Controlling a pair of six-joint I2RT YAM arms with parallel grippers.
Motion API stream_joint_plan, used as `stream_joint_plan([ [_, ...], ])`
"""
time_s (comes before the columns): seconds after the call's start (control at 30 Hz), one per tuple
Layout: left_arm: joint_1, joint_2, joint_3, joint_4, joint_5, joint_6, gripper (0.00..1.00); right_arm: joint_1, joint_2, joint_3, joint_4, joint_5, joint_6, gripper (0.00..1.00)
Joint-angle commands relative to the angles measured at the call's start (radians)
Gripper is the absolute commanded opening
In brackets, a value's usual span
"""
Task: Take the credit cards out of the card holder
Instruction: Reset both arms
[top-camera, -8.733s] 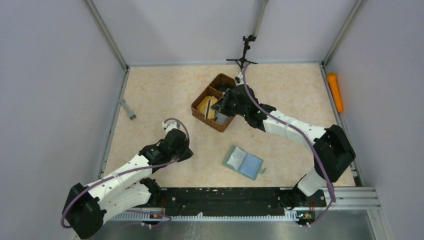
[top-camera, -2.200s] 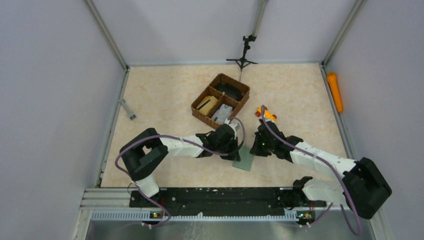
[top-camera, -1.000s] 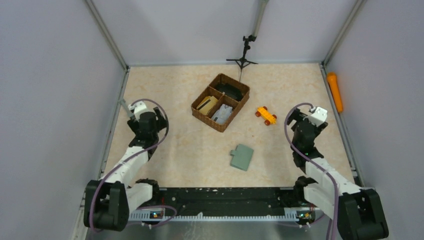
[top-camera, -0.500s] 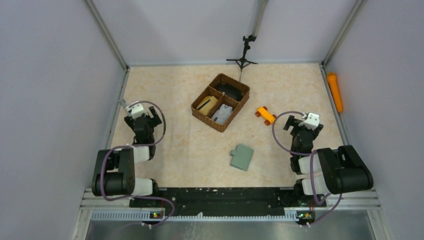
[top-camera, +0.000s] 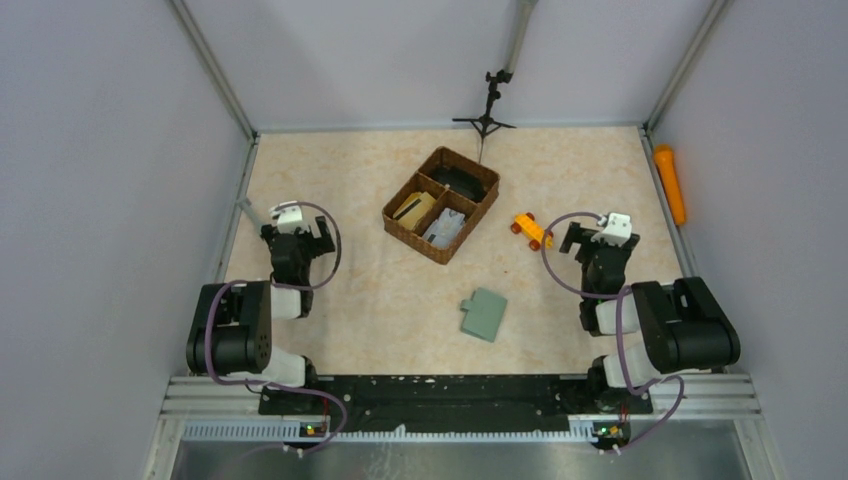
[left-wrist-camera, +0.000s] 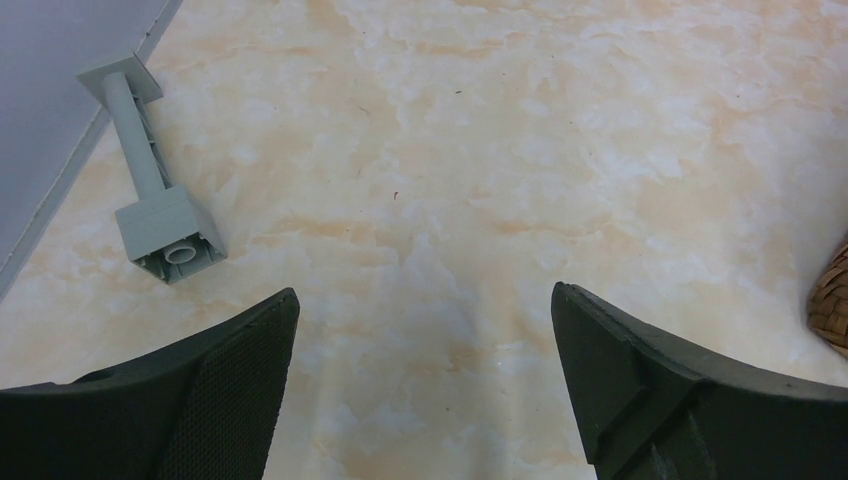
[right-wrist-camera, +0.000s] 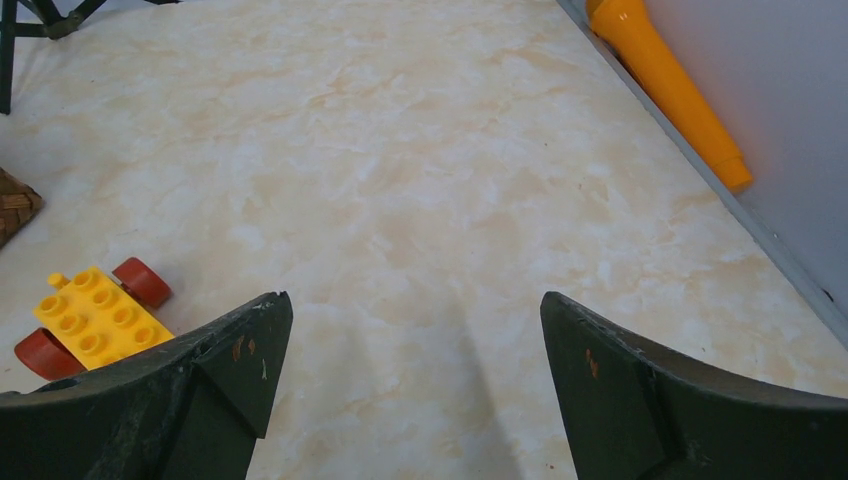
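Near the front of the table (top-camera: 350, 290), between the two arms, the card holder (top-camera: 484, 314) lies flat and folded shut, grey-green side up. Nothing touches it. Further back stands the wicker tray (top-camera: 410, 240). Its near compartment holds pale flat pieces that appear to be the credit cards (top-camera: 445, 228), though they are too small to confirm. A dark strip rests on a yellow block in the left compartment.

Both arms sit folded close to their bases, well apart from the holder. The left gripper (left-wrist-camera: 422, 300) is spread wide and holds nothing, with bare table below it. The right gripper (right-wrist-camera: 415, 300) is likewise spread and holds nothing. A yellow toy car (right-wrist-camera: 90, 320) sits just beside its left finger.

Assessment: the removal looks complete, but the shut holder hides its pockets, so a card left inside cannot be ruled out.

Risks: if the holder must be reopened, its thin, flat shape on the smooth table gives the fingers little to catch, and it may slide instead of lifting. A reach by the right arm could knock the toy car.
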Motion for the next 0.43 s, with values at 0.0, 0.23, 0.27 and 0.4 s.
stream_joint_plan([
  [0.0, 0.003, -0.018, 0.021, 0.032, 0.023, 0.013, 0.99, -0.011, 0.002, 0.021, 0.026, -0.020, 0.000, 0.99],
  [0.23, 0.004, -0.014, 0.024, 0.026, 0.023, 0.012, 0.99, -0.011, 0.003, 0.021, 0.028, -0.021, 0.000, 0.99],
  [0.27, 0.004, -0.013, 0.025, 0.026, 0.024, 0.013, 0.99, -0.010, 0.003, 0.021, 0.027, -0.021, 0.000, 0.99],
  [0.4, 0.004, -0.022, 0.019, 0.025, 0.027, 0.017, 0.99, -0.010, 0.003, 0.021, 0.027, -0.021, -0.001, 0.99],
])
